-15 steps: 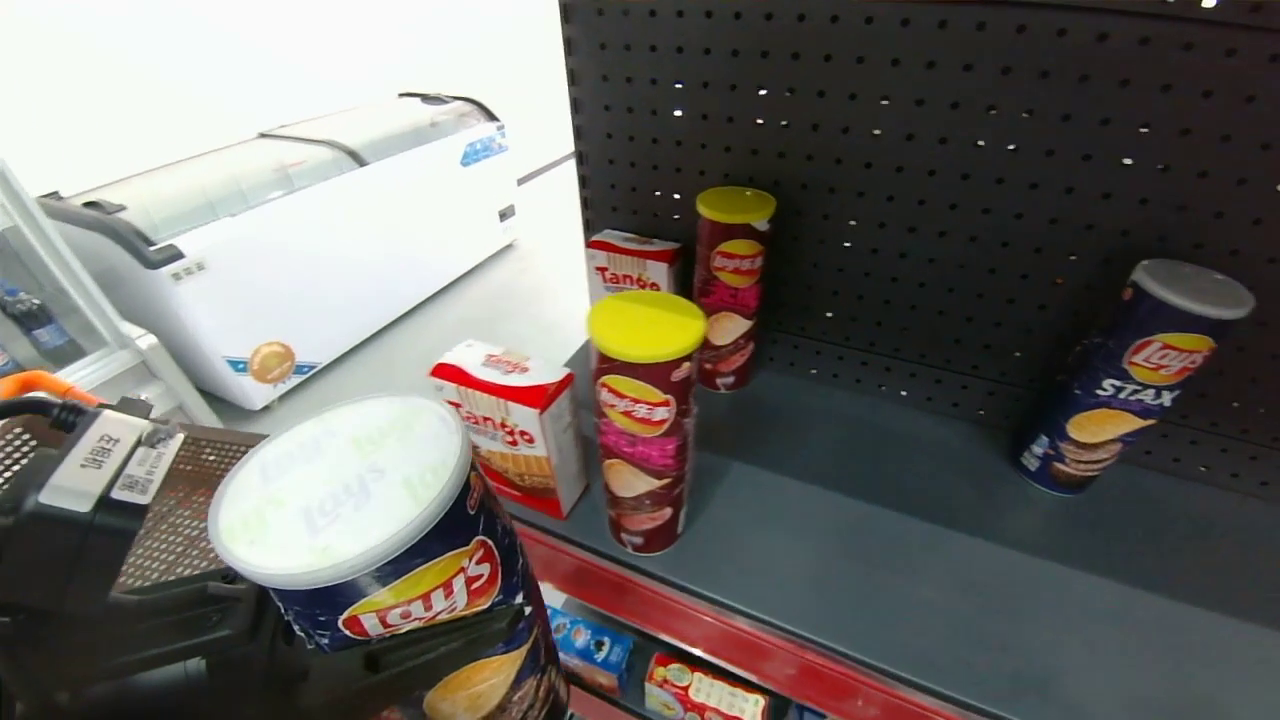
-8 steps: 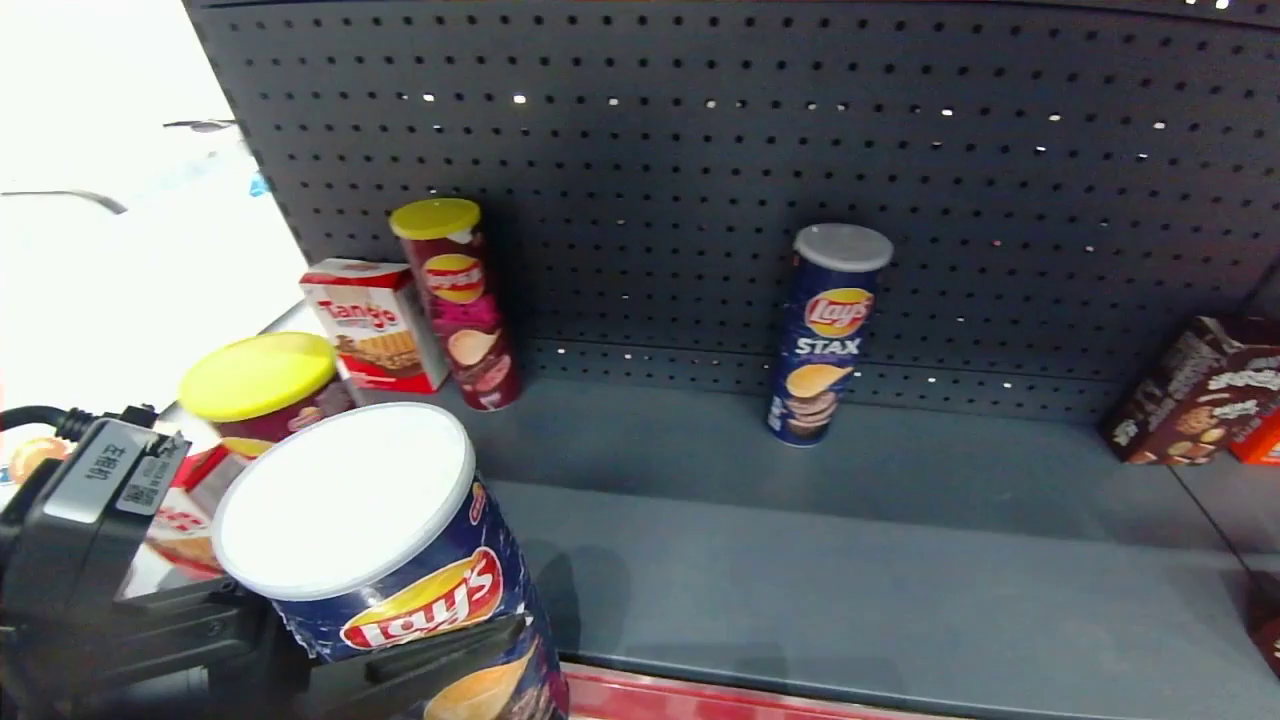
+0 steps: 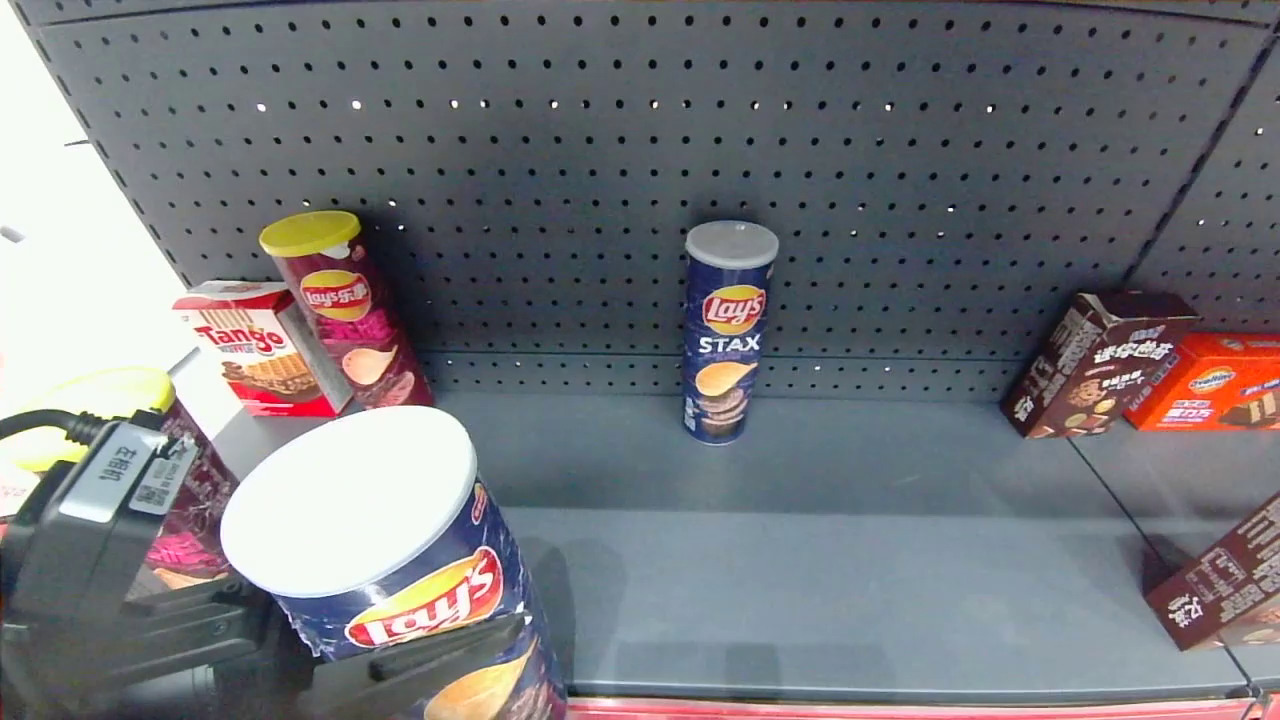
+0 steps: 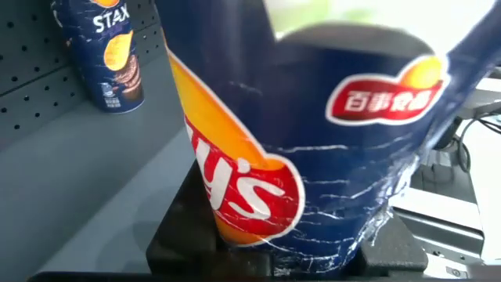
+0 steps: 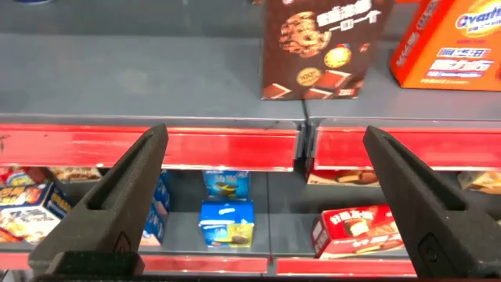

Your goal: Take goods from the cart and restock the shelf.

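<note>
My left gripper [image 3: 385, 640] is shut on a dark blue chips can [image 3: 400, 580] with a white lid, held upright at the lower left in the head view, before the grey shelf [image 3: 850, 560]. The left wrist view shows the can [image 4: 313, 141] close up. A second blue chips can [image 3: 728, 335] stands at the back of the shelf against the pegboard, and in the left wrist view this standing can [image 4: 109, 55] is farther off. My right gripper [image 5: 274, 204] is open with nothing between its fingers, facing the shelf's red front edge [image 5: 227, 145].
Two maroon cans with yellow lids [image 3: 340, 305] [image 3: 120, 440] and a wafer box [image 3: 255, 345] stand at the shelf's left. A brown box [image 3: 1095, 365], an orange box [image 3: 1215, 385] and another brown box [image 3: 1215, 585] sit at the right. Snack packs [image 5: 227, 223] fill the lower shelf.
The head camera has swung to the right, so the shelf goods slide left in the picture. The blue can stays in my left gripper at the same spot.
</note>
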